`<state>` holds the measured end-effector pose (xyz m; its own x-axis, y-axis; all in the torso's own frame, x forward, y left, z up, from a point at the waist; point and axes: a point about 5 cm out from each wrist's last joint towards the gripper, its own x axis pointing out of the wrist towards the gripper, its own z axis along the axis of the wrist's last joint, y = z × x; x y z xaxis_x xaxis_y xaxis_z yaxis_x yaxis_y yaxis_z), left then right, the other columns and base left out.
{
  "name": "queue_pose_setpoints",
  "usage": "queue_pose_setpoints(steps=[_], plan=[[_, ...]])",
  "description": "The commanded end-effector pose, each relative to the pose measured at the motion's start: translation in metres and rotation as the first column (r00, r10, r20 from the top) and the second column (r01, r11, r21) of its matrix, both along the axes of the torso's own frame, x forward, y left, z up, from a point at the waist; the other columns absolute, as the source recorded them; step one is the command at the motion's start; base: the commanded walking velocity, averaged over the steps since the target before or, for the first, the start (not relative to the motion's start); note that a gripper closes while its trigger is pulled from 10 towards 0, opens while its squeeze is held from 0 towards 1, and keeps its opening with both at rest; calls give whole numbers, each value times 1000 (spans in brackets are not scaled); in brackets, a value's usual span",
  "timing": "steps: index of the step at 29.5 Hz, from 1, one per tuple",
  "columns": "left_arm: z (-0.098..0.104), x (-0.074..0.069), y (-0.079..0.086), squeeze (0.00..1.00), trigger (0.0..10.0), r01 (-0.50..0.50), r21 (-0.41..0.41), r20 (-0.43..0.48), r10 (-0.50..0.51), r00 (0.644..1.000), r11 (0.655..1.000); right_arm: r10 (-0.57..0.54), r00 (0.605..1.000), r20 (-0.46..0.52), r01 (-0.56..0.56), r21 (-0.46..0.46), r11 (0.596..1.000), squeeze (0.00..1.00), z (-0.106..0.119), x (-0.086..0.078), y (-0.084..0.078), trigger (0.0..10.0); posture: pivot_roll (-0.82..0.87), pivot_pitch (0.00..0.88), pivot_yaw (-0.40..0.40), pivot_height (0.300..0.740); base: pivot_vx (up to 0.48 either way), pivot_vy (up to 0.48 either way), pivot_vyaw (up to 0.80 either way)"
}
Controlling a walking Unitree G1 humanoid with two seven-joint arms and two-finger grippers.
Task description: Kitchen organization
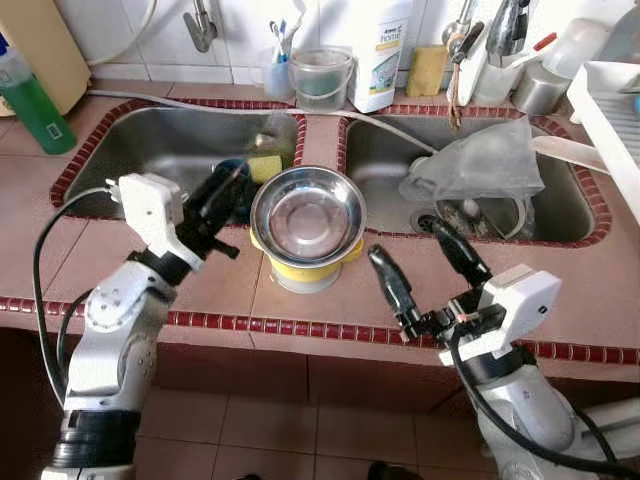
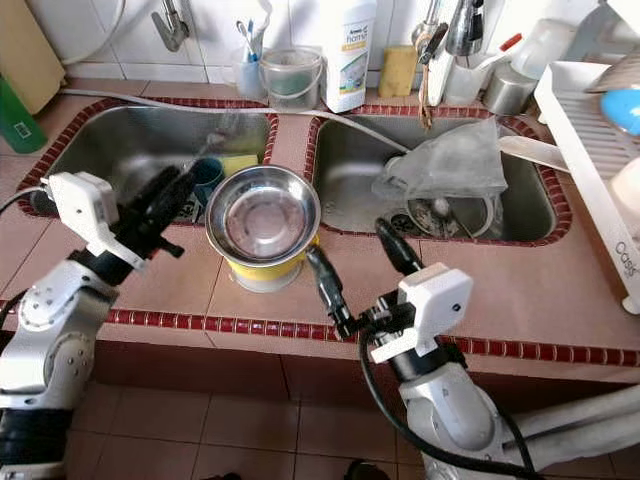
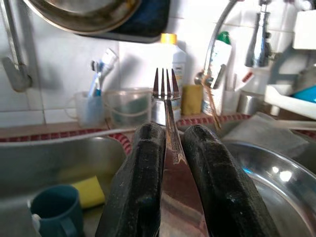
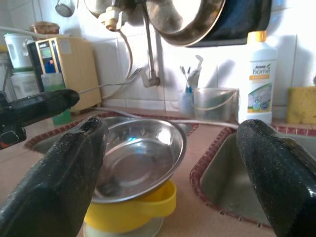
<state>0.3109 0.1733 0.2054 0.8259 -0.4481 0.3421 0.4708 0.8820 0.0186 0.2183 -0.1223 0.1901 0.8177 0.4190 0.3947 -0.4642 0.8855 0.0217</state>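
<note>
My left gripper [image 1: 228, 190] is shut on the handle of a metal fork [image 3: 166, 101], over the counter edge by the left sink. The fork's tines point toward the back wall. A shiny steel bowl [image 1: 307, 215] sits stacked on a yellow bowl [image 1: 305, 272] on the tiled strip between the two sinks. My right gripper [image 1: 400, 240] stands open just right of the bowls, with nothing between its fingers. In the right wrist view the steel bowl [image 4: 140, 158] lies ahead, close to one finger [image 4: 59, 177].
The left sink [image 1: 150, 140] holds a teal mug [image 2: 207, 176] and a yellow sponge [image 1: 265, 167]. A clear plastic bag [image 1: 490, 165] lies in the right sink. A detergent bottle [image 1: 378, 50], cups and faucets line the back ledge. A white dish rack [image 1: 610, 115] stands far right.
</note>
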Motion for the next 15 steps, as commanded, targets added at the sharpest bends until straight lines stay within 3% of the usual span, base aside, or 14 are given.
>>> queue_pose_setpoints(steps=[1,15], plan=[[2,5,7,0,10000,-43,-3,-2,43,999,999,-28,999,23,27,23,999,0,6,2,-3,10000,-143,149,59,740,0,0,0],[1,15,10,0,10000,-109,23,-29,110,994,994,-51,997,56,48,59,997,0,17,8,-4,10000,-136,143,58,740,0,0,0]])
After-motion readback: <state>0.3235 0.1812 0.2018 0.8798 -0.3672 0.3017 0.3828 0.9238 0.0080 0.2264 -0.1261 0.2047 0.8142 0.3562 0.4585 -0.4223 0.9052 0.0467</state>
